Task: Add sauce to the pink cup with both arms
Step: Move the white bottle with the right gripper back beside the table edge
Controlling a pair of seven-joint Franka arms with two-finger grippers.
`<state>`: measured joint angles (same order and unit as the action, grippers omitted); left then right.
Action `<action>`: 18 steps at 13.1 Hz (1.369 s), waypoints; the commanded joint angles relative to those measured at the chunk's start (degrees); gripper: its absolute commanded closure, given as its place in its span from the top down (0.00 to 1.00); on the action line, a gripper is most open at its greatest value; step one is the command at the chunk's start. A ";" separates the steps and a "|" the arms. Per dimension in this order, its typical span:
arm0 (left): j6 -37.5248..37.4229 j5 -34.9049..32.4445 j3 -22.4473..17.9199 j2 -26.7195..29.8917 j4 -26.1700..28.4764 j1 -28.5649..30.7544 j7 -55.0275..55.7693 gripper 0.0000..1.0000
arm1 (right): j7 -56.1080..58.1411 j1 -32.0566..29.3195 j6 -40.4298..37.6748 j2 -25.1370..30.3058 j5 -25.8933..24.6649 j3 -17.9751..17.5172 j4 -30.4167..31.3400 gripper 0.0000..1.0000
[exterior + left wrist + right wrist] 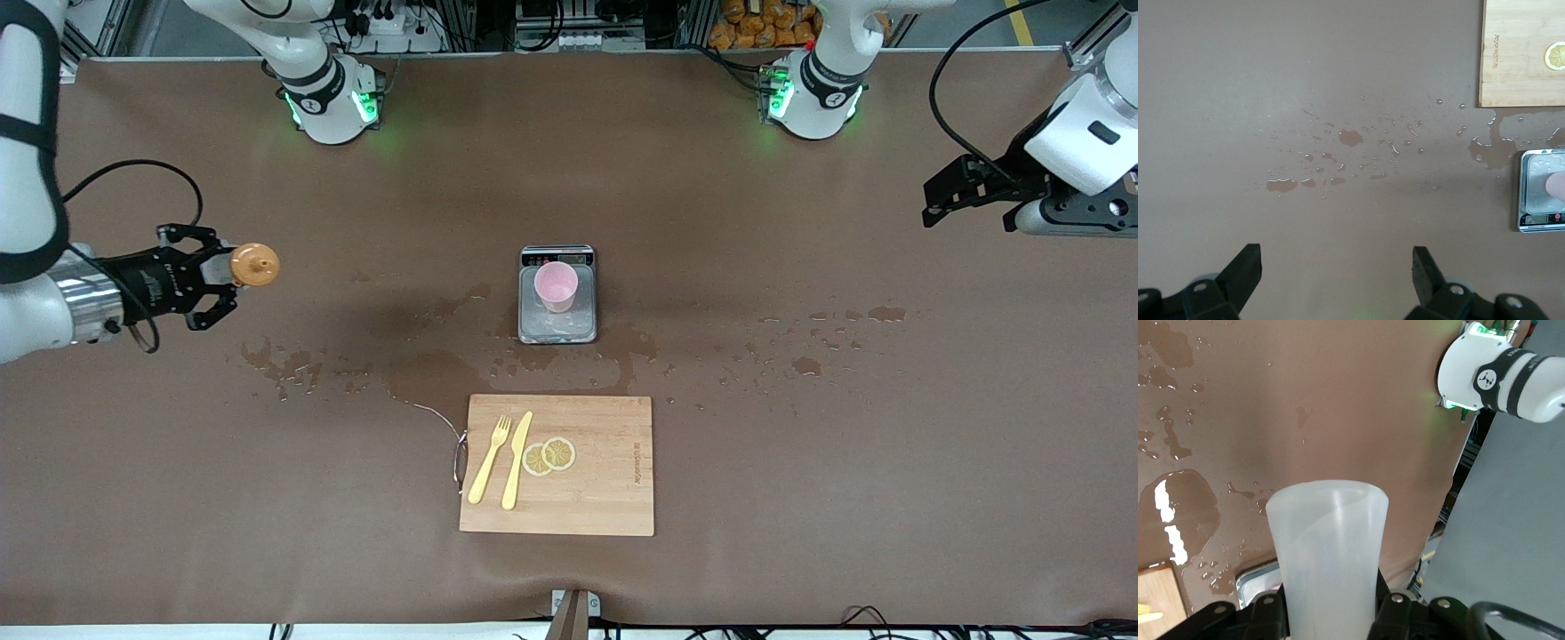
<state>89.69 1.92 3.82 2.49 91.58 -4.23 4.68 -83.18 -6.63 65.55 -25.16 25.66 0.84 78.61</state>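
One pink cup point(556, 285), one sauce bottle point(253, 264) in right gripper point(216, 283), two lemon slices point(549, 456).

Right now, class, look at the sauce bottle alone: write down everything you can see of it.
The sauce bottle is a small translucent whitish squeeze bottle with an orange nozzle cap, plastic by its look. The right gripper is shut on its body and holds it up in the air over bare table at the right arm's end, well apart from the pink cup. In the front view mostly the cap shows, turned toward that camera. Only the gripper touches it.
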 commanded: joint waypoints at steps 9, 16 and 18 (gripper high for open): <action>0.22 -1.55 0.13 0.24 -0.08 0.10 -4.04 1.00 | 32.18 -16.47 0.64 -8.74 7.39 -0.76 6.55 0.21; -0.13 -1.57 0.13 0.15 0.01 0.19 -4.95 1.00 | 46.95 -21.57 7.66 -17.80 8.01 -0.76 9.10 0.23; -0.13 -1.48 0.13 0.15 -0.08 0.19 -4.77 1.00 | 49.25 -22.89 8.28 -20.00 8.18 -0.76 9.10 0.23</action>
<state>89.77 1.31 3.80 2.49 91.67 -4.22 0.82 -36.19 -27.34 73.90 -43.76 32.43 1.02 87.53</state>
